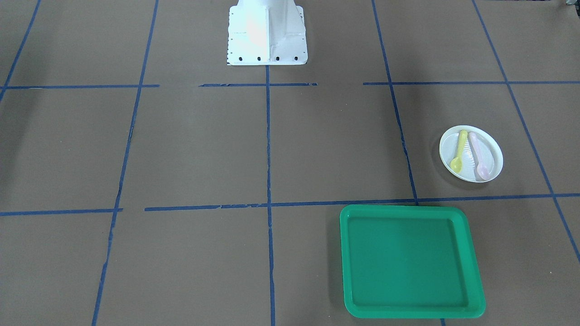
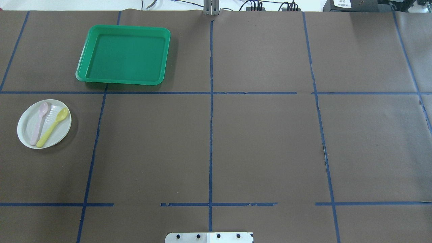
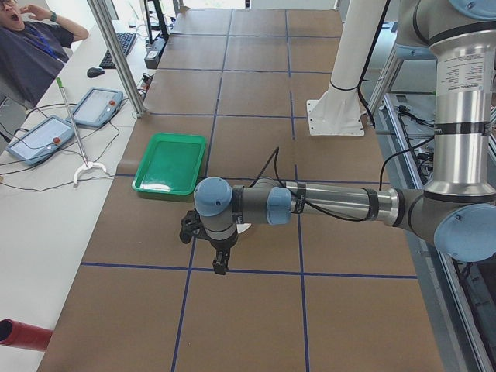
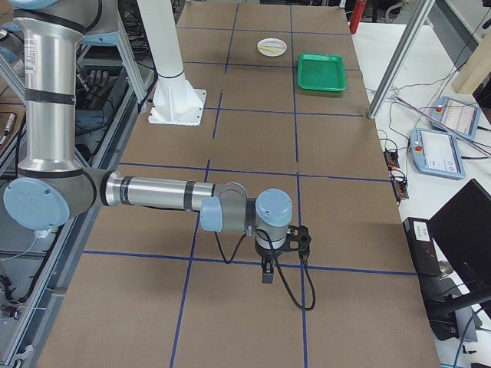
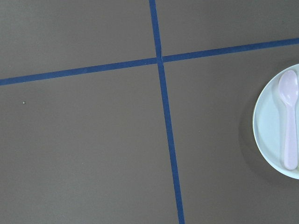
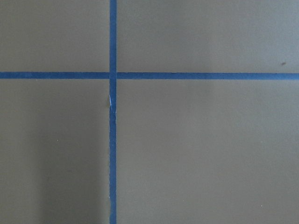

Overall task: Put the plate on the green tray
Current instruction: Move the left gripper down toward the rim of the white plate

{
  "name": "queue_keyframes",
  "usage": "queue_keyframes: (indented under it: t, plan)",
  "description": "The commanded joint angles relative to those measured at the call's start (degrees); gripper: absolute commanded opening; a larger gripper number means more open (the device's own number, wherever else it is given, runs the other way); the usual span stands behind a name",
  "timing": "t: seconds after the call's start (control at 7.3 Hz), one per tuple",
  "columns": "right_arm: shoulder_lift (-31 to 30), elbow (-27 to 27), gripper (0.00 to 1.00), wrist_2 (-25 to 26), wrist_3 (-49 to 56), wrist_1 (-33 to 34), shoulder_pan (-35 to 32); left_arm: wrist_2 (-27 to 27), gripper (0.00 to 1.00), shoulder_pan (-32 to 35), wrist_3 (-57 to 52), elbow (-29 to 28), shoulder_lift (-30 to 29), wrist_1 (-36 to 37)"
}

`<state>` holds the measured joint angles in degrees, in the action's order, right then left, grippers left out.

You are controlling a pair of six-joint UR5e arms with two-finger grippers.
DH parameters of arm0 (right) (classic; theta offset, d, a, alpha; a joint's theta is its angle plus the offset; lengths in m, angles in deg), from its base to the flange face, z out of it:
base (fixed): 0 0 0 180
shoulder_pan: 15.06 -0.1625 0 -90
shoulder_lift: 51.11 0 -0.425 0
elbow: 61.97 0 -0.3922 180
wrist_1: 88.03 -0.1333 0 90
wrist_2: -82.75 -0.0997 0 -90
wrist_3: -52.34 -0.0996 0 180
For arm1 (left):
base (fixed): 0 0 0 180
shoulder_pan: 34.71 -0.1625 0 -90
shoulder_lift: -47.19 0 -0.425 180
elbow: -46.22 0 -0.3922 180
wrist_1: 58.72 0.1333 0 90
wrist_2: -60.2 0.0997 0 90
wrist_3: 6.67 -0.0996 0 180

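Plate (image 2: 25, 129) with pink spoon (image 2: 37, 124), yellow spoon (image 2: 51, 129)

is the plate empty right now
No, a pink spoon and a yellow spoon lie side by side on the plate.

The green tray (image 3: 170, 163) beyond the left pincer (image 3: 221, 268)

bright even overhead light, soft shadow hugging the plate (image 2: 60, 133), white robot base (image 1: 267, 36) kinda blown out, all pretty sharp
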<state>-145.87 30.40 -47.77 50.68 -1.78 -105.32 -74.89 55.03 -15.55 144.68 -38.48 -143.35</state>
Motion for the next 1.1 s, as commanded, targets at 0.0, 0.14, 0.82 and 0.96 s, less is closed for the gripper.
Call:
queue_keyframes:
  t: [0.0, 0.14, 0.82, 0.96]
  plan:
    - [0.0, 0.0, 1.0, 0.0, 0.0, 0.0, 0.0, -0.1, 1.0, 0.0, 0.0, -0.3, 0.1, 0.0]
    - [-0.1, 0.0, 1.0, 0.0, 0.0, 0.0, 0.0, 0.1, 1.0, 0.0, 0.6, -1.2, 0.1, 0.0]
    - [0.0, 0.0, 1.0, 0.0, 0.0, 0.1, 0.0, -0.2, 1.0, -0.6, 0.5, -0.6, -2.7, -3.8]
    - [-0.1, 0.0, 1.0, 0.0, 0.0, 0.1, 0.0, -0.3, 1.0, -1.5, 3.2, -0.9, -2.7, -4.1]
